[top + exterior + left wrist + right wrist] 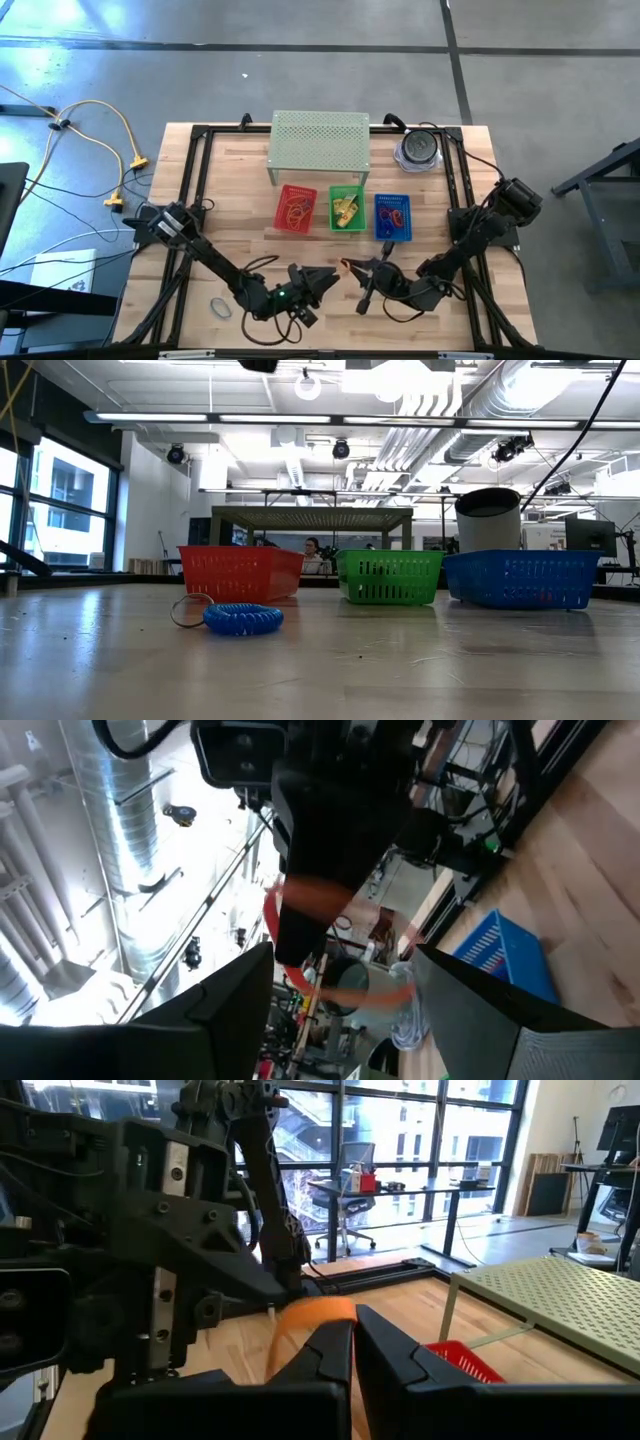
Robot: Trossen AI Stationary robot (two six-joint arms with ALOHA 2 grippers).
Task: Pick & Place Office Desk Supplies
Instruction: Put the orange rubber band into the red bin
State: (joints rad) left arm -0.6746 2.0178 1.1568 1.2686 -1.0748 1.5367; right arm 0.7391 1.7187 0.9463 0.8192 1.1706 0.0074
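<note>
Blue coil (pixel 243 618) sharp only low

A pale green perforated shelf (pixel 320 140) stands at the far side of the wooden table (pixel 230 190), with a round grey container (pixel 418 150) just beside it. In front of the shelf sit a red basket (pixel 295 209), a green basket (pixel 347 209) and a blue basket (pixel 392 216) in a row. Yellow cables (pixel 112 135) lie on the grey floor beyond the table's edge.

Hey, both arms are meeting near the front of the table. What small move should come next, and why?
Probably close the left gripper on the thin orange rubber band. The right gripper is shut on it, and in the left wrist view it hangs between the left gripper's open fingers, which looks like a handover.
</note>
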